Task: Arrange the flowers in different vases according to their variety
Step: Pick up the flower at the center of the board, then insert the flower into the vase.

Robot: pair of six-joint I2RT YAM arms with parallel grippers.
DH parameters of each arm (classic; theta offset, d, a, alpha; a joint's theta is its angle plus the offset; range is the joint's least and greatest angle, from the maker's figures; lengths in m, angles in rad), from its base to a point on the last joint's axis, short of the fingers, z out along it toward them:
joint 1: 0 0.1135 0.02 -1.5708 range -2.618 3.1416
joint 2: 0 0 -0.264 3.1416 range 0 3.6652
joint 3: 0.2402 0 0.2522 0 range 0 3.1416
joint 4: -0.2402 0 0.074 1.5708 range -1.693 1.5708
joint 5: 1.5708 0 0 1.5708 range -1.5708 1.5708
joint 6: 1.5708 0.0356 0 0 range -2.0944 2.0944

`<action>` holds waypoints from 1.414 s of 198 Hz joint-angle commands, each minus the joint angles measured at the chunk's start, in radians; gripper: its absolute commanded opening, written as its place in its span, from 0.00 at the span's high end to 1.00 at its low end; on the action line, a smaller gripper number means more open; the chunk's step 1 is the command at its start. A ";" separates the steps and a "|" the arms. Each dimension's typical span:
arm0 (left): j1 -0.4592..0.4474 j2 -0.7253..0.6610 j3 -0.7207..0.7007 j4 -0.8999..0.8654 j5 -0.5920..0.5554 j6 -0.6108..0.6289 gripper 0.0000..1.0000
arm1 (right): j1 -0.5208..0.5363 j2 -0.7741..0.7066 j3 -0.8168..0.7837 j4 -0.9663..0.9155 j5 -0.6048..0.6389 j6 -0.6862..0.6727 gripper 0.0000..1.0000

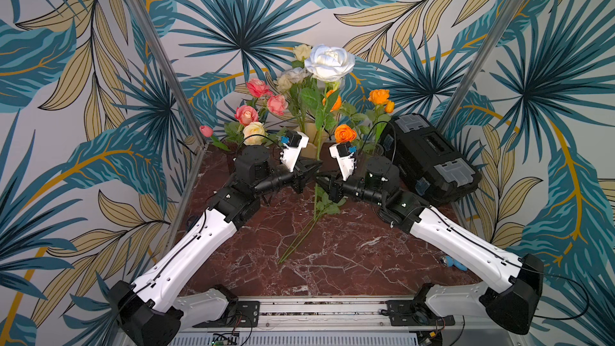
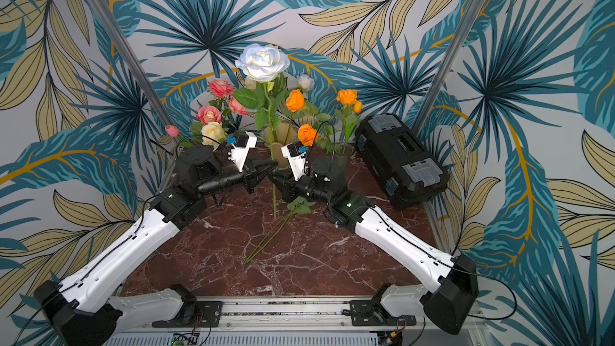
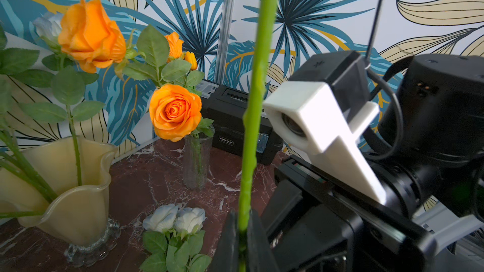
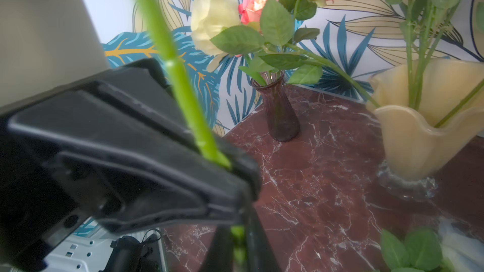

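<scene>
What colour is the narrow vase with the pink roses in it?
The vase is dark purple ribbed glass; the right wrist view shows it best.

Left pincer [image 3: 242, 219] at the near edge, dark fingers [image 3: 227, 242] closed on a green stem [image 3: 258, 87]. The stem runs straight up and out of frame, bloom not visible. Just beside it is the right arm's white camera housing [image 3: 322, 124], mounted on black hardware.

Cream-yellow ruffled vase [image 3: 76, 205] on a clear foot, several stems inside. Clear glass cylinder [image 3: 196, 158] farther back, holding an orange rose [image 3: 174, 112]. Larger orange rose [image 3: 91, 35] higher up, a pale bloom [image 3: 48, 26] behind it. Two white roses [image 3: 175, 219] lie on the red marble counter [image 3: 146, 179]. Black toolbox [image 3: 235, 116] at the wall.
</scene>
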 commanded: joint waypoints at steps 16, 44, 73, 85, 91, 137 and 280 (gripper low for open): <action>-0.005 -0.008 0.038 0.015 0.011 0.006 1.00 | -0.009 0.011 0.020 0.005 0.044 0.003 1.00; -0.003 -0.025 0.034 -0.001 -0.043 0.007 0.67 | -0.009 0.005 0.018 -0.001 0.090 -0.008 1.00; -0.003 -0.081 -0.002 -0.011 -0.114 0.015 0.18 | -0.011 0.009 0.039 -0.013 0.201 -0.077 1.00; -0.002 -0.112 -0.029 -0.013 -0.136 0.017 0.16 | -0.017 0.031 0.076 -0.025 0.220 -0.109 1.00; -0.002 -0.129 -0.044 -0.020 -0.144 0.019 0.15 | -0.020 0.045 0.102 -0.032 0.230 -0.124 1.00; 0.011 -0.240 -0.221 -0.072 -0.203 0.012 0.14 | -0.056 0.232 0.368 -0.056 0.294 -0.246 1.00; 0.062 -0.301 -0.589 -0.028 -0.240 -0.119 0.13 | -0.159 0.879 1.151 -0.093 0.462 -0.373 1.00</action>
